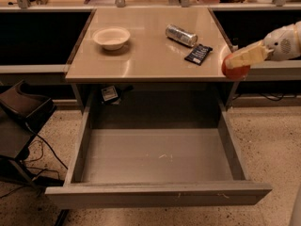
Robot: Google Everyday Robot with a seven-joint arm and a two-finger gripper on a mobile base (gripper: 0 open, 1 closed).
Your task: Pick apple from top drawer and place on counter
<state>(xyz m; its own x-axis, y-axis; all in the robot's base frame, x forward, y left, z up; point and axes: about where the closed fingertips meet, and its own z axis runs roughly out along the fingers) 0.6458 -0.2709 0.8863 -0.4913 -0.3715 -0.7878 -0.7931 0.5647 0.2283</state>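
The red-orange apple (234, 69) is held in my gripper (242, 60), whose pale fingers (249, 56) are closed over its top. It hangs at the counter's front right corner, level with the counter (146, 55) edge and above the drawer's right wall. The arm comes in from the right edge of the view. The top drawer (155, 157) is pulled fully out below the counter, and its flat grey floor is bare but for a small black thing with a white label at the back left corner.
On the counter sit a white bowl (111, 36) at the left, a silver can (181, 35) lying on its side and a dark packet (198, 54) at the right. Dark shelves flank the counter. A black chair (21, 117) and cables stand at the left.
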